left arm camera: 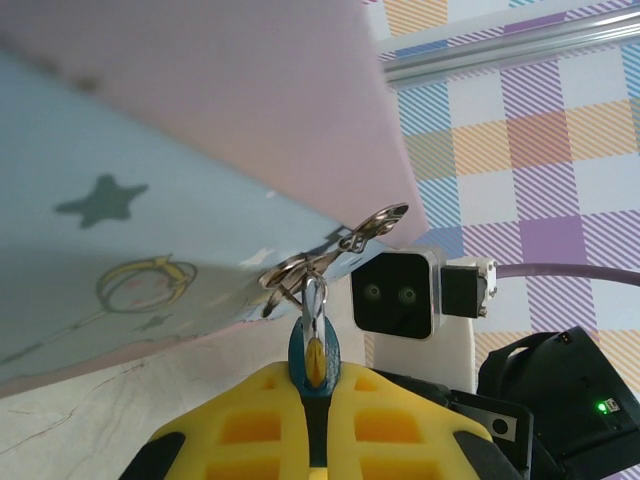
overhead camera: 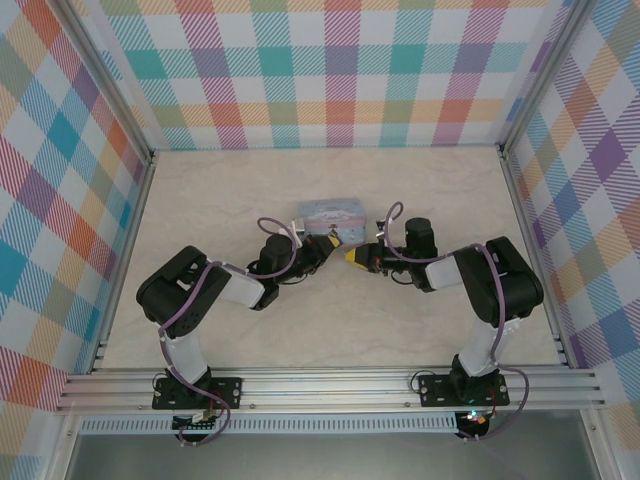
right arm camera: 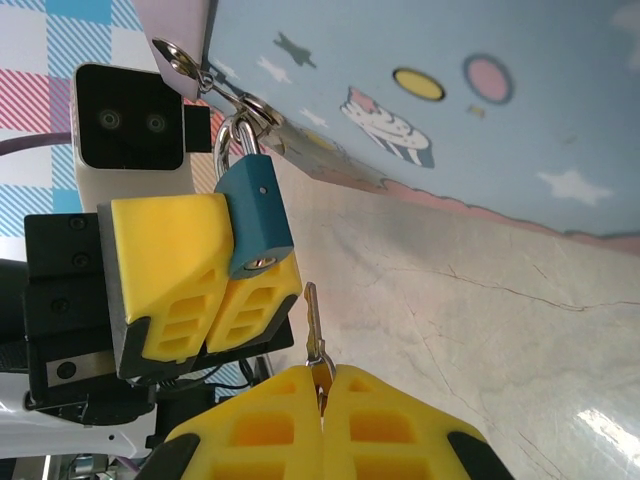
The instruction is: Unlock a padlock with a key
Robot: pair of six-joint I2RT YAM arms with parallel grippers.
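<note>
Right wrist view: the right gripper (right arm camera: 322,388) pinches the key (right arm camera: 314,325) by its head, blade pointing ahead at the padlock (right arm camera: 255,210); the left gripper (right arm camera: 225,265) clamps the padlock's body, keyhole facing the key, likely to steady it for insertion; its shackle hangs through the tin's (right arm camera: 450,120) clasp rings; the key's teeth are too small to read.
</note>
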